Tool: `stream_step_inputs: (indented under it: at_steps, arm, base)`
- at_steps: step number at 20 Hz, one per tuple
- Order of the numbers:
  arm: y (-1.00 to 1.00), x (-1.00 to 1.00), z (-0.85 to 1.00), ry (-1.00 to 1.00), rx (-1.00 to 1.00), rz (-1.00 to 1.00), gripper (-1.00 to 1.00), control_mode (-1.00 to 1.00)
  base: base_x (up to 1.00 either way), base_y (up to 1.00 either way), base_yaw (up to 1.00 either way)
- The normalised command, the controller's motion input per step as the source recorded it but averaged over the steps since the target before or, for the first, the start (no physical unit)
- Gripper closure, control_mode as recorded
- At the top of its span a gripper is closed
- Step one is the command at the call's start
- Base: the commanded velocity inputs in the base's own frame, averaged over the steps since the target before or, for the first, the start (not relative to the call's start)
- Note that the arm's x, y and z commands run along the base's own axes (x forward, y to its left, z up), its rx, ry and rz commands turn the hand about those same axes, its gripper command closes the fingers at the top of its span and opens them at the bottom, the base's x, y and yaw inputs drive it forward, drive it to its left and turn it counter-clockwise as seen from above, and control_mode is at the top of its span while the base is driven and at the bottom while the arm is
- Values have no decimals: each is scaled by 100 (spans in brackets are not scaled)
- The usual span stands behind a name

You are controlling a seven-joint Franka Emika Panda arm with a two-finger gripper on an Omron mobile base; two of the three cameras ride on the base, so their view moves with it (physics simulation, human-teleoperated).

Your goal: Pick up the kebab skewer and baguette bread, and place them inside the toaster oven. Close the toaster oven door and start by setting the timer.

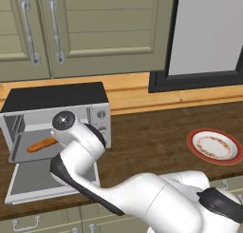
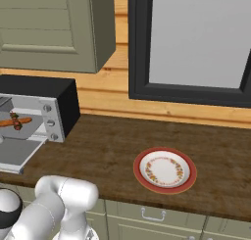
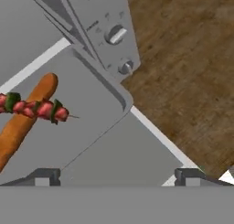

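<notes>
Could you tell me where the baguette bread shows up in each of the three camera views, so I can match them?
Left base view: the baguette bread lies on the toaster oven's grey tray, left of centre.
Right base view: it lies at the far left edge, inside the oven, the kebab skewer across it.
Hand view: it runs diagonally at the left.
Shared landmark: the toaster oven.

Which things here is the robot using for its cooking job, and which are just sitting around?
Part of the job:
- baguette bread, lying on the tray inside the oven
- kebab skewer, resting across the baguette
- toaster oven
- toaster oven door, dropped open
- end effector, open and empty

Just sitting around:
- red-rimmed plate, empty on the counter
- wall cabinets
</notes>
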Motion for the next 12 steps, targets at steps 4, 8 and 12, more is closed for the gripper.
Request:
stream_step_inputs:
  at_steps: [4, 8, 12]
  arm:
    - [0, -31, 0, 4, -33, 59, -100, -100]
    - [6, -13, 0, 0, -19, 47, -100, -100]
    - [-8, -17, -4, -6, -1, 25, -100, -100]
  base:
    - [0, 0, 0]
    - [0, 0, 0]
    - [0, 0, 0]
